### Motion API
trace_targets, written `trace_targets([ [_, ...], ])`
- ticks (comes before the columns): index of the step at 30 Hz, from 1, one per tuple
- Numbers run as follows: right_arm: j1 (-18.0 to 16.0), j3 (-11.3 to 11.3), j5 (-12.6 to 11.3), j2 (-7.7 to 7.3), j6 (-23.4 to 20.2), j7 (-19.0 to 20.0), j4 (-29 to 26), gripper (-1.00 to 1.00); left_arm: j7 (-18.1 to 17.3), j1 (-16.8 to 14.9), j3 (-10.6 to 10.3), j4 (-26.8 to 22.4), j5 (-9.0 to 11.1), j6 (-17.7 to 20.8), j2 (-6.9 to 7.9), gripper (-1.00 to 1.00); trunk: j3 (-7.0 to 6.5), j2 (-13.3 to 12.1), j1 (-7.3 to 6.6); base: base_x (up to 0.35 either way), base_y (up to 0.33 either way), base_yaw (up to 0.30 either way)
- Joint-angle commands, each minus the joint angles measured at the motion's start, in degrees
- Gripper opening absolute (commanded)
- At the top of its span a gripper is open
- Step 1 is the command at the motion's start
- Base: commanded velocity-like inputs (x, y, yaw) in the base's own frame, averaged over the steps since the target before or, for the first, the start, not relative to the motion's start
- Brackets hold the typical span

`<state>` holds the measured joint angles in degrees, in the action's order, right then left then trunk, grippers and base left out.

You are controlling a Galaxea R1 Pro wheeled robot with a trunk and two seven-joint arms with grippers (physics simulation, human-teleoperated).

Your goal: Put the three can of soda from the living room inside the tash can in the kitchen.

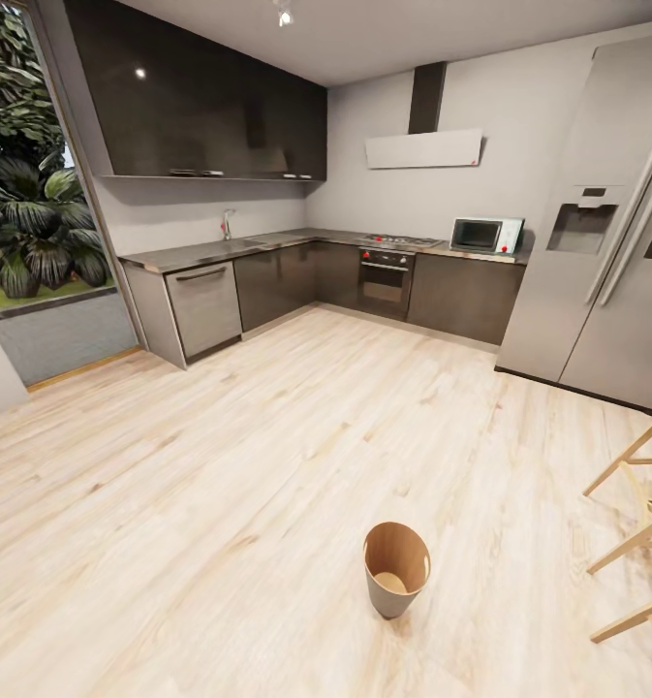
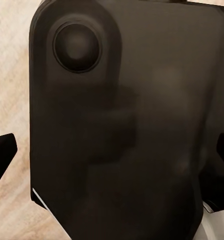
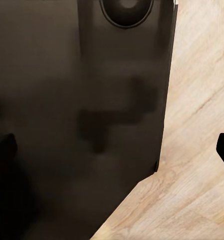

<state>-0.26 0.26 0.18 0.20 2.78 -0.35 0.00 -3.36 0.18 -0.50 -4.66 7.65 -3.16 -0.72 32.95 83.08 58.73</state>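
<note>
Standing on the pale wood plank floor (image 1: 219,465) of the kitchen, low in the head view and a little right of centre, is the small round light-brown wooden bin (image 1: 396,568): a tapered bucket shape without a lid, tilted slightly, its smooth brown inside showing a lighter patch at the bottom. No soda can can be made out in it. No brand or writing is legible anywhere; the red marks on the appliances are too small to read.

Going left to right across the room: a tall glass door (image 1: 25,194) with dark green leafy plants behind it, then a steel-fronted dishwasher (image 1: 204,308) at the end of the dark grey base cabinets (image 1: 277,281), whose worktop (image 1: 209,252) carries a sink tap (image 1: 227,225). Glossy dark wall cabinets (image 1: 200,107) hang above. In the corner run sit a black built-in oven (image 1: 386,281) under a hob, a white extractor hood (image 1: 424,148) on the wall, and a small microwave (image 1: 485,235). A steel double-door fridge (image 1: 606,233) follows, and pale wooden stool legs (image 1: 645,543) stand at the right edge, near the bin but apart from it. Bare floor lies around the bin.

The left end effector (image 2: 112,160) shows two dark fingertips (image 2: 2,152) set wide apart, with a dark rounded body of the robot between them. The right end effector (image 3: 112,150) is likewise spread wide, holding nothing, over the same floor.
</note>
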Motion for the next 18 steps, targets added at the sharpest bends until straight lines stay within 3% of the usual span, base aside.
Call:
trace_targets([
  [1,0.0,0.0,0.0,-0.01,0.0,0.0,0.0,1.0,0.0,0.0,0.0,0.0,0.0,0.0,0.01,1.0,0.0,0.0,0.0,0.0,0.0,0.0],
  [18,0.0,-0.1,-0.1,0.23,-0.1,-0.6,0.0,1.0,-0.1,0.0,-0.1,0.0,-0.1,0.0,0.01,1.0,0.0,0.0,0.0,0.019,-0.011,0.0],
])
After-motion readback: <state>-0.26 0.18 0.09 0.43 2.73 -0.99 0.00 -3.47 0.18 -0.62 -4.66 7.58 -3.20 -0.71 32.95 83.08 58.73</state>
